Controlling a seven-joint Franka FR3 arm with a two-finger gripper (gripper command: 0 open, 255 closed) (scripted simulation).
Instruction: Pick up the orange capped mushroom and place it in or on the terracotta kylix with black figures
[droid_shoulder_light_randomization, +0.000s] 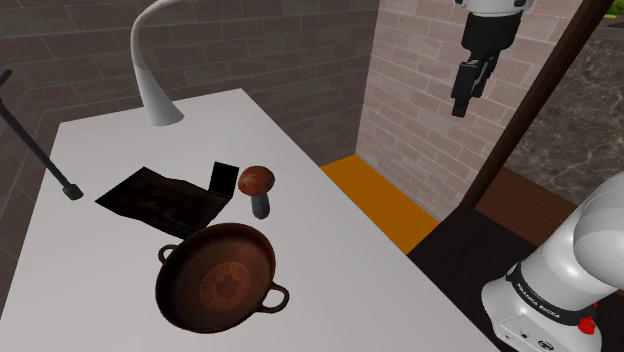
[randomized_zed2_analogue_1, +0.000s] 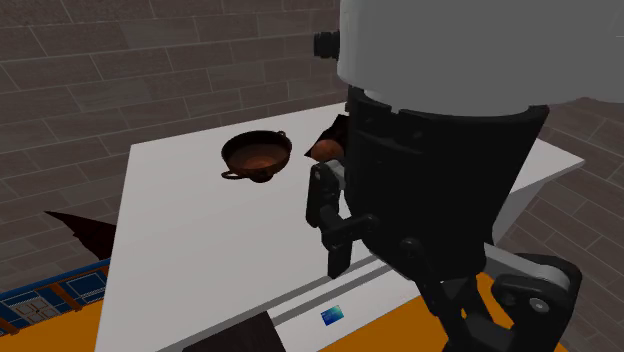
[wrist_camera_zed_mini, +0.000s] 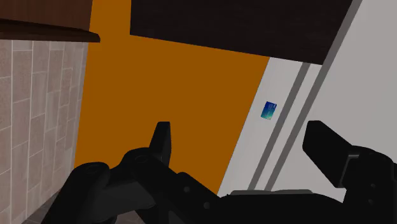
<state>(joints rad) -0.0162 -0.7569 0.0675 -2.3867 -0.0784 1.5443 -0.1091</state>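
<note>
White tabletop (droid_shoulder_light_randomization: 330, 230) holds the mushroom (droid_shoulder_light_randomization: 258, 182) beside the kylix (droid_shoulder_light_randomization: 220, 278); my gripper (droid_shoulder_light_randomization: 468, 88), jaws apart, should cross over and straddle its stem.

Arm (droid_shoulder_light_randomization: 605, 235): rounded links, glossy white shells. Lower link carries white lettering on a black band (droid_shoulder_light_randomization: 545, 303), illegible, with a small red mark (droid_shoulder_light_randomization: 587, 325) alongside. Gripper (droid_shoulder_light_randomization: 464, 100): black throughout. Fingers (wrist_camera_zed_mini: 162, 143): flat, blunt-tipped, matte black. Directly behind the fingers, black rounded linkages (wrist_camera_zed_mini: 137, 184) with pivot joints; behind those, a black cylindrical body (randomized_zed2_analogue_1: 440, 170), then a white housing (randomized_zed2_analogue_1: 450, 50) with a dark round fitting (randomized_zed2_analogue_1: 325, 43) on its side
</note>
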